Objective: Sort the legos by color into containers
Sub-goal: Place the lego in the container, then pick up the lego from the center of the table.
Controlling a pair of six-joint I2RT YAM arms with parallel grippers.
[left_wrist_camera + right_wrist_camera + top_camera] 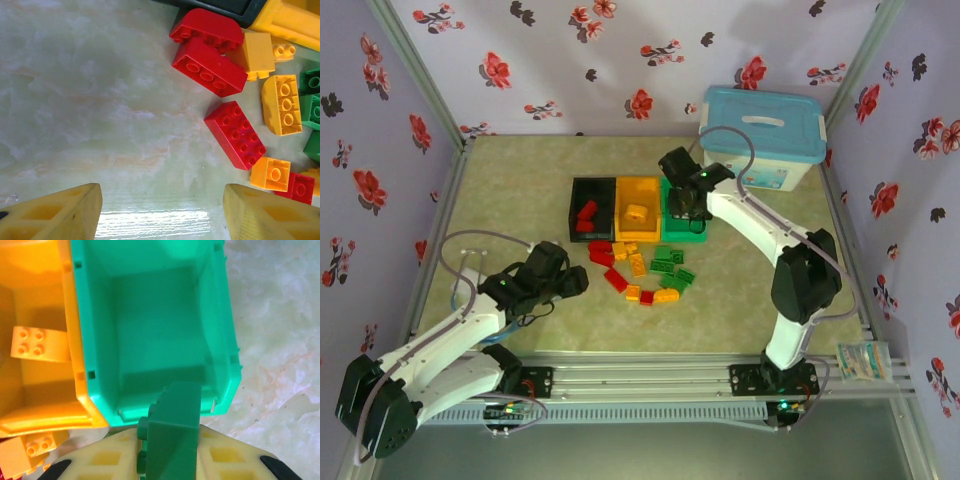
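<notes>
We're holding a green brick (172,425) clamped in the right gripper (169,455), with its far end hanging over the near wall of the green bin (160,325), the rightmost of the three. The brick's long axis is running out along the fingers, near to far, pointing into the bin, and its studs are showing on its left side in the wrist view. We're judging it as light, rigid hard plastic: no give, smooth and a bit slick on the flat faces, and not fragile, so a short drop should be fine. The bin floor we're seeing is bare. Next to it on the left, the yellow-orange bin (30,385) is holding a yellow four-stud brick (35,344), and the black bin (590,182) at far left is holding red ones. The left gripper (160,215) is hanging with jaws wide apart over the bare table (520,190), just left of the loose pile (642,268), gripping nothing. The closest candidate there is a red 2x4 brick (235,134), studs up, long axis lying diagonal in that wrist view. We're reckoning the best hold is across its short width at mid-length, on the smooth side walls, with the wrist turned to square up to that diagonal first.
</notes>
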